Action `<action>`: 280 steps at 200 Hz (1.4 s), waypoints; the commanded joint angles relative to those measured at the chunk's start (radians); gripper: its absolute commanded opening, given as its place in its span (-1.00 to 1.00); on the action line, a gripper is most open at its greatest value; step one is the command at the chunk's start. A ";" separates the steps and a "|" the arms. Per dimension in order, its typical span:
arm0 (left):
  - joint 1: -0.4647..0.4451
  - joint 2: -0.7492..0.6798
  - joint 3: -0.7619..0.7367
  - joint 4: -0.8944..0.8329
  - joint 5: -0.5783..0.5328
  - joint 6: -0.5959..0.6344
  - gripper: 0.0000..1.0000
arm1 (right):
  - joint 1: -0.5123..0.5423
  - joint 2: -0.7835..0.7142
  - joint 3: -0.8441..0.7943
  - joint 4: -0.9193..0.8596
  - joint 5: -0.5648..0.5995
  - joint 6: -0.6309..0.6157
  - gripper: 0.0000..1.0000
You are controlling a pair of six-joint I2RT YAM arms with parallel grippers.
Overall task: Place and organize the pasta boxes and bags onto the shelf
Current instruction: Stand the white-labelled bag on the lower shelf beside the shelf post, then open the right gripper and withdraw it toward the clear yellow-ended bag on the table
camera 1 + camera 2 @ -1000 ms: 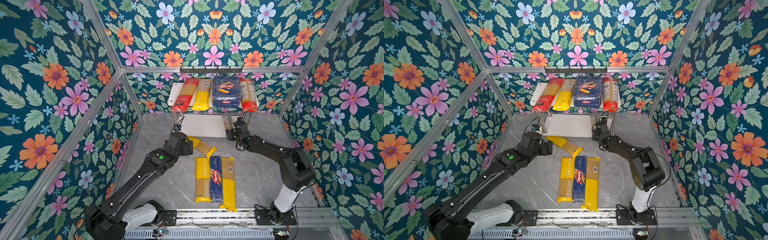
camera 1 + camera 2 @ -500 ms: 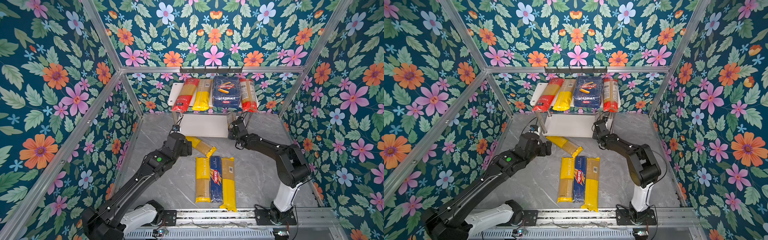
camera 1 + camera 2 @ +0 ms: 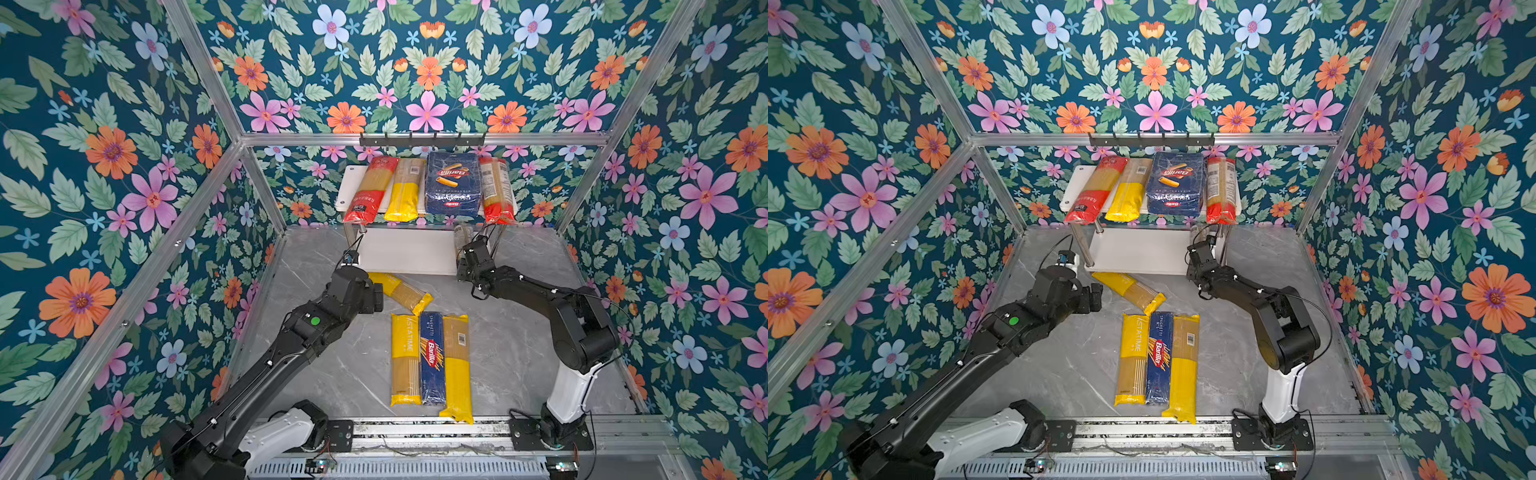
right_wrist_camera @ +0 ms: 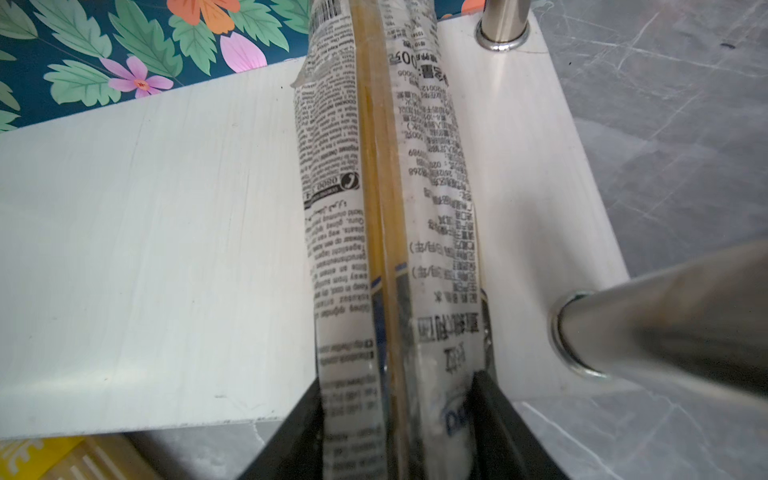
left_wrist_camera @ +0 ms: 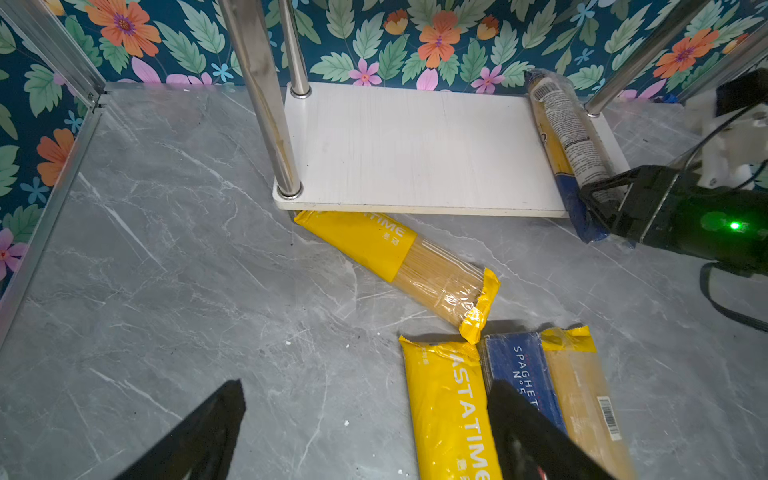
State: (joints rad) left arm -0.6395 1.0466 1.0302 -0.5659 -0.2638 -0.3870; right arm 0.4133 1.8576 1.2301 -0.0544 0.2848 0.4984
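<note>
On the lower board of the shelf (image 3: 405,257), along its right edge, a dark-ended spaghetti bag (image 5: 569,133) is laid lengthwise, with its dark end overhanging the front edge. The right gripper (image 4: 397,382) is positioned at that overhanging end, one finger on each side of the bag. The fingers (image 4: 494,415) are seen against the wrapper, but whether the bag is pinched or merely flanked cannot be told.

The upper board is occupied by four packs laid side by side. From the left edge, these are a red-ended bag (image 3: 370,189), a yellow-ended bag (image 3: 403,191), the wide Barilla rigatoni pack (image 3: 451,183) and a second red-ended bag (image 3: 494,189) at the right edge.

The left gripper (image 5: 368,384) is held above the counter (image 3: 332,374) with its fingers spread wide and nothing between them.

Four packs are located on the counter. A slanted yellow bag (image 3: 401,291) lies just in front of the shelf, one end touching the front edge of the lower board near its left corner. Towards the counter's front edge, three packs are aligned side by side and touching — a PASTATIME bag (image 3: 405,359), the narrow Barilla spaghetti box (image 3: 432,357) in the middle, and a half-yellow bag (image 3: 457,365) on the right.
</note>
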 commanded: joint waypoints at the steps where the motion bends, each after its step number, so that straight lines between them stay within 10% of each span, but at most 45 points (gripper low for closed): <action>1: 0.001 -0.010 -0.002 -0.009 0.001 0.008 0.88 | 0.001 -0.007 -0.012 -0.084 -0.036 0.003 0.11; 28: 0.001 -0.016 -0.004 -0.009 0.003 0.008 0.88 | 0.005 -0.034 -0.028 -0.075 -0.045 0.000 0.38; 153: 0.001 -0.099 -0.054 -0.023 -0.012 -0.014 0.93 | 0.055 -0.156 -0.091 -0.170 -0.032 0.035 0.45; 162: 0.001 -0.108 -0.062 -0.027 -0.012 -0.016 0.94 | 0.062 -0.172 -0.103 -0.171 -0.032 0.037 0.98; 280: 0.001 -0.259 -0.215 -0.048 0.010 -0.112 0.96 | 0.160 -0.451 -0.299 -0.268 -0.045 0.121 0.97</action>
State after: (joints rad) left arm -0.6395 0.8097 0.8368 -0.6018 -0.2596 -0.4664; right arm 0.5518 1.4567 0.9634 -0.2863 0.2420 0.5900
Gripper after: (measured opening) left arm 0.983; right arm 0.988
